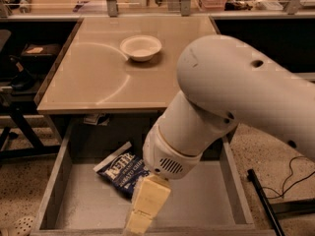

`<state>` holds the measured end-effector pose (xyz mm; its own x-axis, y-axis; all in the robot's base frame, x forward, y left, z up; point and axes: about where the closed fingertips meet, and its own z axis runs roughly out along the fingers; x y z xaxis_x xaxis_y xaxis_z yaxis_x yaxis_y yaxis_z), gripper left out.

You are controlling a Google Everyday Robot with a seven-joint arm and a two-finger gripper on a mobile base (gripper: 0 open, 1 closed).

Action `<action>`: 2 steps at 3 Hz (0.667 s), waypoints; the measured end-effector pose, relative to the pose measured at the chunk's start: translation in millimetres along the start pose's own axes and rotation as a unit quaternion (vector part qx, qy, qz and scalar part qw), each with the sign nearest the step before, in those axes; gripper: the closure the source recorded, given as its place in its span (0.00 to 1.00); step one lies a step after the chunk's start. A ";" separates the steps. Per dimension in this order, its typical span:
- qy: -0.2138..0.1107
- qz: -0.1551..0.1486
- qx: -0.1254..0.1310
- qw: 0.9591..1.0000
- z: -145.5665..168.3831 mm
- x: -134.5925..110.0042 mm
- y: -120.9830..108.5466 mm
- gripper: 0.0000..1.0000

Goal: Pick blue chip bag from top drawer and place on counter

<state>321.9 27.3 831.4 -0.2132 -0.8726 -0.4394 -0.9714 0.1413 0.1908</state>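
Note:
The blue chip bag (121, 171) lies flat on the grey floor of the open top drawer (78, 200), left of its middle, with white lettering facing up. My gripper (142, 210) hangs low over the drawer's front, just right of and in front of the bag, overlapping the bag's lower right corner. The big white arm (236, 102) crosses from the right and hides the drawer's middle and the counter's right part. The tan counter (93, 77) lies behind the drawer.
A white bowl (141, 47) stands on the counter at the back middle. A dark shelf unit (24, 68) stands at the left. A black bar and cables (266, 200) lie on the floor at the right.

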 end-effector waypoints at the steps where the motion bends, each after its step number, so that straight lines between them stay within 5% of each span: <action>1: 0.003 0.013 0.003 1.000 28.6 -3.6 -5.6 0.00; 2: -0.003 0.040 0.040 0.998 63.2 -15.6 -41.1 0.00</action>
<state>358.5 64.7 774.9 -0.2900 -0.8544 -0.4312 -0.9567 0.2471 0.1538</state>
